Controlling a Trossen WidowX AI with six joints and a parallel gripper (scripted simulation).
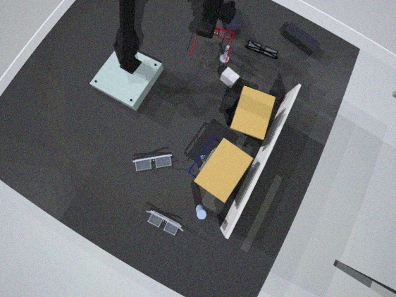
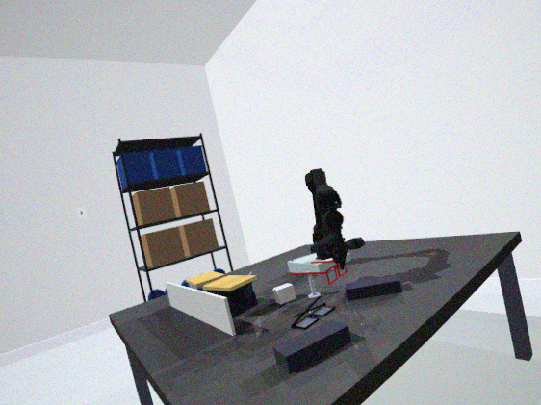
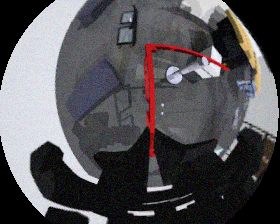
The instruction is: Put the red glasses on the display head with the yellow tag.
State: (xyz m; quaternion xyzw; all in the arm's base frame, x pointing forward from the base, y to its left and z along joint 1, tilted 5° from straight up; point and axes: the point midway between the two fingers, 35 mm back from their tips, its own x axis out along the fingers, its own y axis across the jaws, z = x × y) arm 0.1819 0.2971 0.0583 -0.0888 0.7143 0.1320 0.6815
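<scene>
At the upper centre of the top view, the matte black gripper (image 1: 205, 32) is clamping the red glasses (image 1: 223, 34), a thin wire-like frame with angular rectangular rims, and holding them clear above the dark, faintly glossy worktop (image 1: 70, 128). One slim red temple is slanting down to the left of the gripper. Just below the glasses a small white stand (image 1: 224, 56) is rising from the worktop, and a white cube (image 1: 230, 76) is sitting near it. Right of centre, two flat yellow squares (image 1: 253, 111) are lying beside a long white board (image 1: 262, 156). Black-framed glasses (image 1: 261, 49) are resting to the right of the red pair.
</scene>
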